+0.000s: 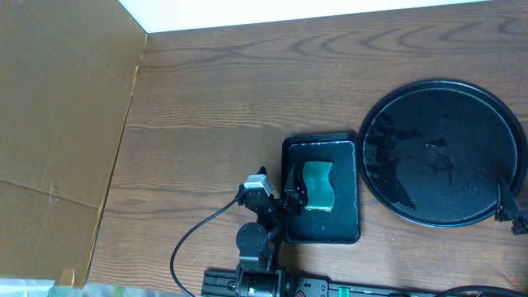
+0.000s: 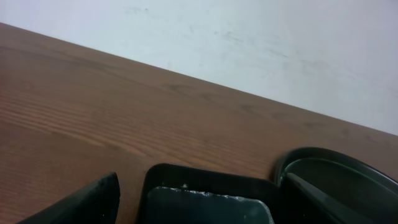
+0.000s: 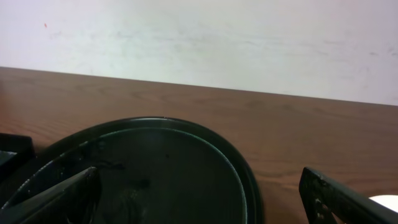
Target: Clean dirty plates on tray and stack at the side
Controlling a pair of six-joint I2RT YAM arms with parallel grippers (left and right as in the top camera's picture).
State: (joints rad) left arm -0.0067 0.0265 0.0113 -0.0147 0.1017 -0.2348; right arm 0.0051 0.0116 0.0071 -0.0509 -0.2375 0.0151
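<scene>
The left hand (image 2: 202, 186) stands wide and empty over the small tray (image 1: 346, 223) holding a sponge (image 1: 318, 186), left of the round tray (image 1: 462, 140). The right hand (image 3: 199, 180) stands wide and empty at that tray's right edge. A white rim (image 3: 384, 202), possibly a plate, lies on the table just right of it.

Wood-grain brown counter (image 1: 214, 99), grain running left-right. Round black tray (image 1: 445, 157) lies flat on it at the right, its surface glossy and smudged. Small black rectangular tray (image 1: 322, 235) sits just left of it near the front edge; can't tell if the two touch. Brown cardboard (image 1: 58, 124) covers the left side. Black cable (image 1: 194, 235) loops over the counter front-left of the rectangular tray
</scene>
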